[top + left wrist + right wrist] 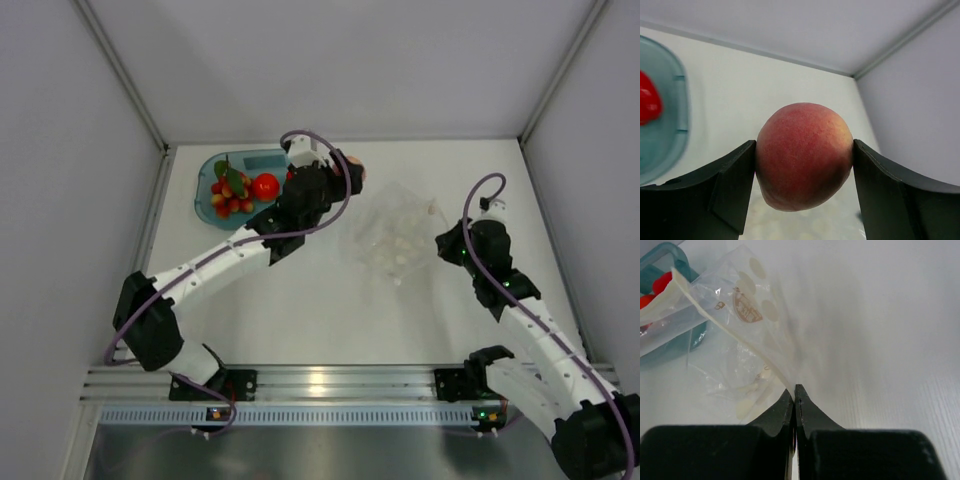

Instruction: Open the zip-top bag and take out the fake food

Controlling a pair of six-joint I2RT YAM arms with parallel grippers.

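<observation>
My left gripper [805,150] is shut on the pink peach [804,154], held above the table between the teal tray and the bag; in the top view the peach [356,172] peeks out beside the left gripper [345,175]. The clear dotted zip-top bag [390,235] lies mid-table, and shows in the right wrist view [740,315]. My right gripper [795,390] is shut on the bag's edge, at the bag's right side [440,235]. The berry cluster [230,195] and the tomato [265,186] lie in the tray.
The translucent teal tray [205,175] sits at the back left, also in the left wrist view [675,130]. White enclosure walls [60,200] stand close on the left, right and back. An aluminium rail [320,385] runs along the near edge.
</observation>
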